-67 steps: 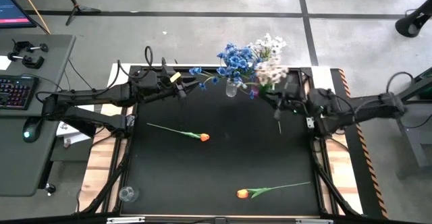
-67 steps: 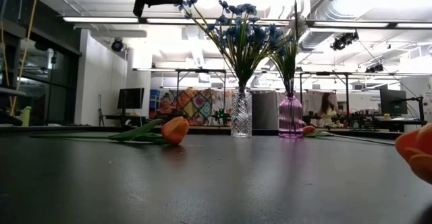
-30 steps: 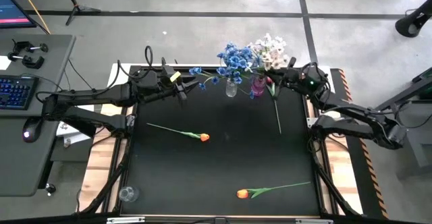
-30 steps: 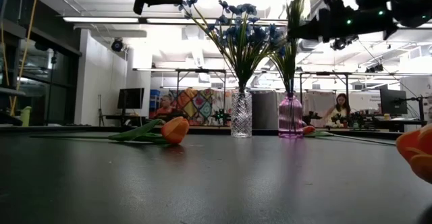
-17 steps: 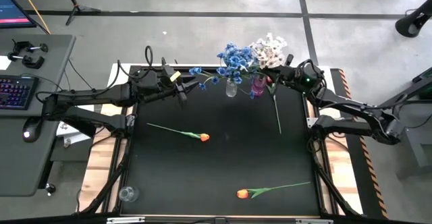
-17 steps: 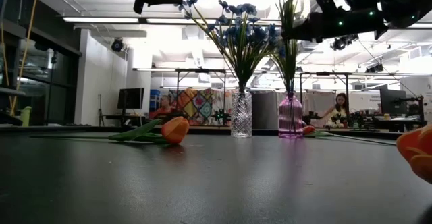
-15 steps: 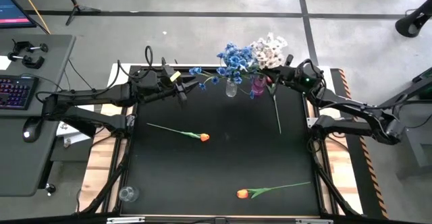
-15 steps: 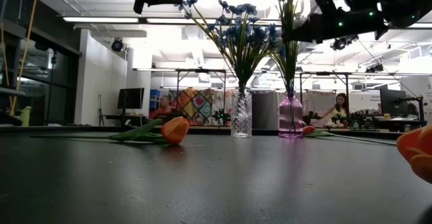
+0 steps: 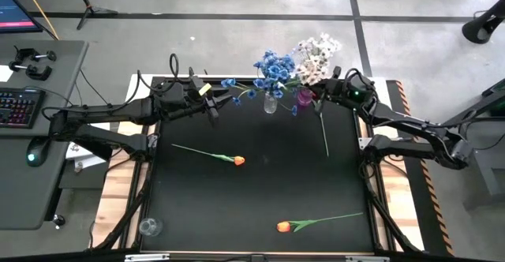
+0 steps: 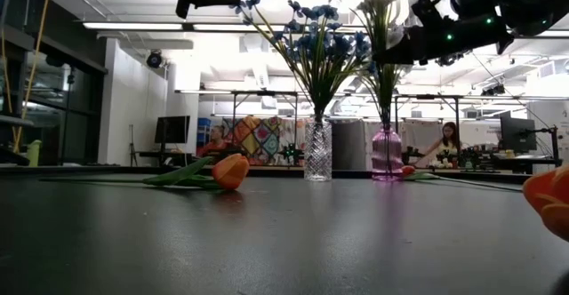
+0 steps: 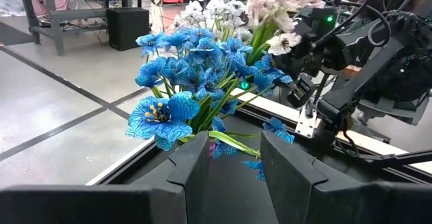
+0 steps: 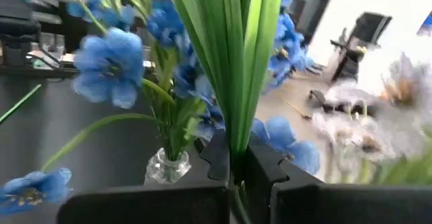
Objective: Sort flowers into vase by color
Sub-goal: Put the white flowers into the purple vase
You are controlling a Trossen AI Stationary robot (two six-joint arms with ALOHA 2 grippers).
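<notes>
From above, my right gripper [image 9: 322, 98] sat at the pink vase [image 9: 304, 98], pinching the white spray [image 9: 314, 53].

Level across the table, those stems stood in that vase, beside the blue flowers [image 10: 313, 30].

At my wrist, fingers [image 12: 223, 158] squeezed green stems: light, springy, best gripped low.

My left gripper [image 11: 233, 158] hovered half-open, empty.

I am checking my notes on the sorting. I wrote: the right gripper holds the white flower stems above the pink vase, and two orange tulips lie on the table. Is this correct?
Almost. The high view shows three orange tulips on the table, not two: one left of centre, one near the front edge, one beside the pink vase. The rest holds: the right gripper is shut on the white flower stems above that vase.
</notes>
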